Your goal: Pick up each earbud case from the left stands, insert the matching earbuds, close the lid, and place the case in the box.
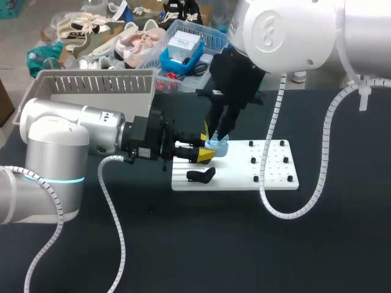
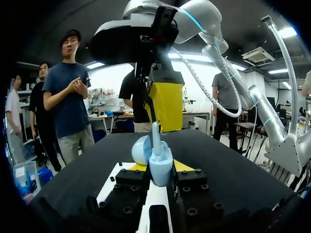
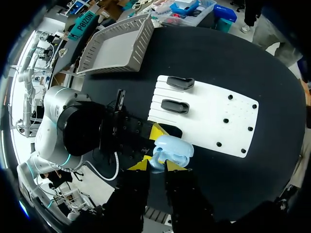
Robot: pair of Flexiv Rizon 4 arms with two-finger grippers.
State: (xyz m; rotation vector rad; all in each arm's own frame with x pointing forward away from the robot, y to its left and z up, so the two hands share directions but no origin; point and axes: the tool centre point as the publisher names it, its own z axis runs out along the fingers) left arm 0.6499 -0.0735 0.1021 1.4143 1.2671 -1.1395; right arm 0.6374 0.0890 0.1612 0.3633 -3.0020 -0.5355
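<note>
A light blue earbud case (image 2: 160, 170) with its lid (image 2: 141, 149) swung open sits between the yellow tips of my left gripper (image 2: 160, 167), which is shut on it just above the white stand board (image 1: 269, 177). From above, my right gripper (image 2: 160, 124) is shut on a light blue earbud (image 2: 155, 138), whose lower end is in the open case. In the head view both grippers meet at the board's left part, left gripper (image 1: 206, 154) below right gripper (image 1: 214, 139). In the right wrist view the case (image 3: 174, 149) lies just ahead of the right gripper (image 3: 156, 165).
Three black stands (image 3: 180, 82) (image 3: 175, 106) stand on the board's left part; one shows in the head view (image 1: 200, 176). Small black pegs (image 1: 272, 162) dot its right part. The grey slatted box (image 1: 91, 91) sits at the back left.
</note>
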